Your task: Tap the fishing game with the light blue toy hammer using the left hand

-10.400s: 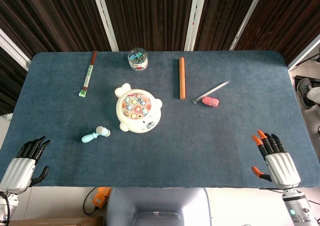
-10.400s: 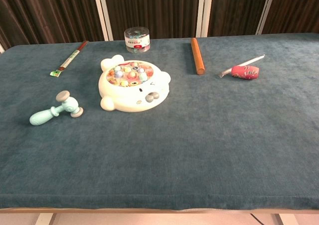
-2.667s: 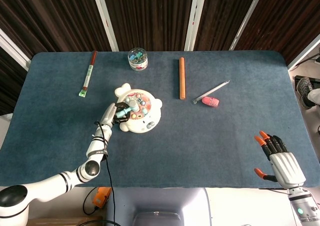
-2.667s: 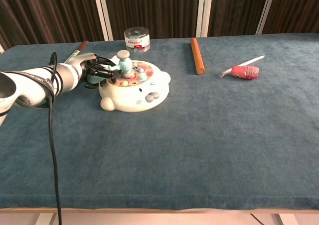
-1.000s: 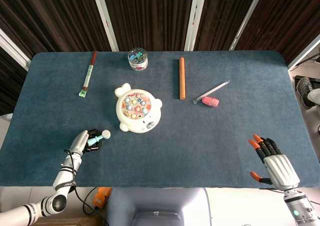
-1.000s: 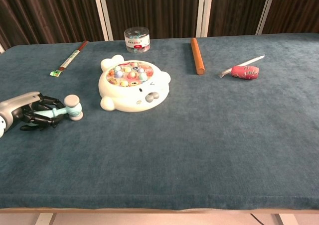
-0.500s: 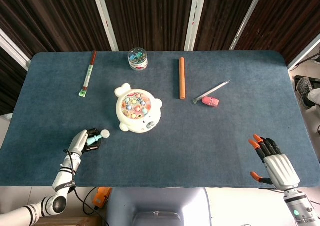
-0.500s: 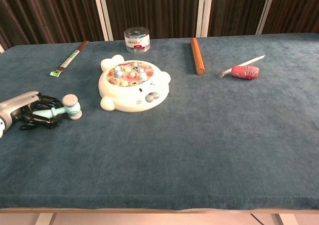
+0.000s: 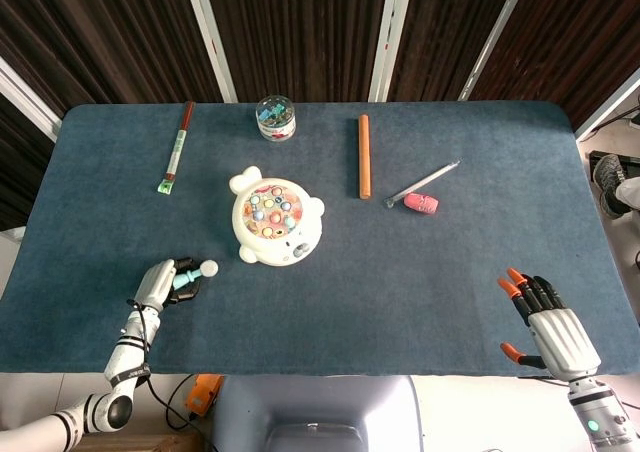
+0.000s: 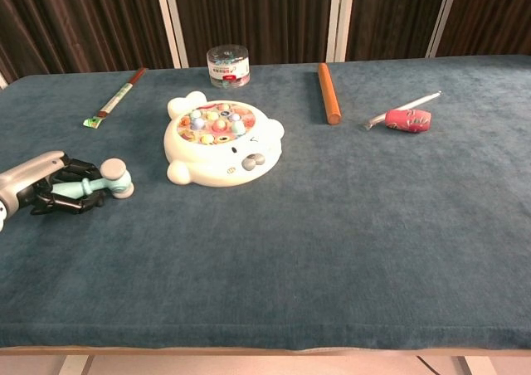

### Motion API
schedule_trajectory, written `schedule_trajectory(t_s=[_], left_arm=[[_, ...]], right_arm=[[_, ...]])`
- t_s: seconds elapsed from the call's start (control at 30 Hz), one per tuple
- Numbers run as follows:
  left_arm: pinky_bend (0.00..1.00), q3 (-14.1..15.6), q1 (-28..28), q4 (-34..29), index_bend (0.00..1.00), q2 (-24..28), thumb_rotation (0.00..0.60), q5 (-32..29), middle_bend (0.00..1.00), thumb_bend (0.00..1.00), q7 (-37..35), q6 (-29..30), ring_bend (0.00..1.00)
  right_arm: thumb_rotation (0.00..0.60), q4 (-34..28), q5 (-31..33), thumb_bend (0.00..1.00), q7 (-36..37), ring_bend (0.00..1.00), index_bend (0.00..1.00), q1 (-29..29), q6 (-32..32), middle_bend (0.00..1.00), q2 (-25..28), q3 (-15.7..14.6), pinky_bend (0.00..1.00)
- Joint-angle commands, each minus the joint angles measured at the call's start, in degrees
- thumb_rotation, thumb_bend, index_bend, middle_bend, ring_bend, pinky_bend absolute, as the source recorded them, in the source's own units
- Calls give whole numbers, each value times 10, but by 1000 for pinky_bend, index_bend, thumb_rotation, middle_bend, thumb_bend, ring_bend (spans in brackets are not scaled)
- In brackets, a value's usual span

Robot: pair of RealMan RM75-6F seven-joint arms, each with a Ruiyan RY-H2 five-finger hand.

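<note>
The white bear-shaped fishing game [image 9: 276, 220] [image 10: 220, 141] sits left of the table's middle. The light blue toy hammer [image 9: 196, 273] [image 10: 98, 181] lies low over the cloth near the front left, head pointing towards the game. My left hand [image 9: 160, 283] [image 10: 43, 187] grips its handle, dark fingers wrapped around it. A hand's width of cloth separates the hammer head from the game. My right hand [image 9: 555, 327] hovers at the front right edge, fingers spread and empty; only the head view shows it.
Along the back stand a clear jar [image 9: 275, 118] of small pieces and a red chopstick packet [image 9: 177, 144]. An orange rod [image 9: 365, 156] lies right of the game, with a pink toy [image 9: 421, 203] and a grey pen [image 9: 425, 182] beyond it.
The left hand has carried the hammer away from the game down to the front left; over the last second it slid slightly further left. The right hand stays put.
</note>
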Motion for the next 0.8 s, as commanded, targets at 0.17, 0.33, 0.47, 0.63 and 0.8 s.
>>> schedule_trajectory(t_s=[0.17,0.33,0.47,0.63,0.8], left_arm=[[185,4,4,29,525,-15,600,22,286,547,-1,22,155],[165,3,6,41,520,-19,600,25,279,529,-5,21,146],[164,-8,5,1,518,7,600,-11,280,516,-34,-37,146],[141,-11,0,-20,509,26,600,-28,264,500,-24,-63,133],[71,-6,0,-3,457,16,599,-16,194,468,-3,-43,62]], right_arm=[[600,1,-2,361,1,0,0,0,2,0,-1,0,0],[600,1,-3,360,2,0,0,-1,2,0,-1,-1,0],[600,1,-4,360,1,0,0,0,1,0,-1,-1,0],[600,0,-2,361,-1,0,0,0,-1,0,-1,-2,0],[600,-1,-1,361,-2,0,0,0,-1,0,-1,-1,0]])
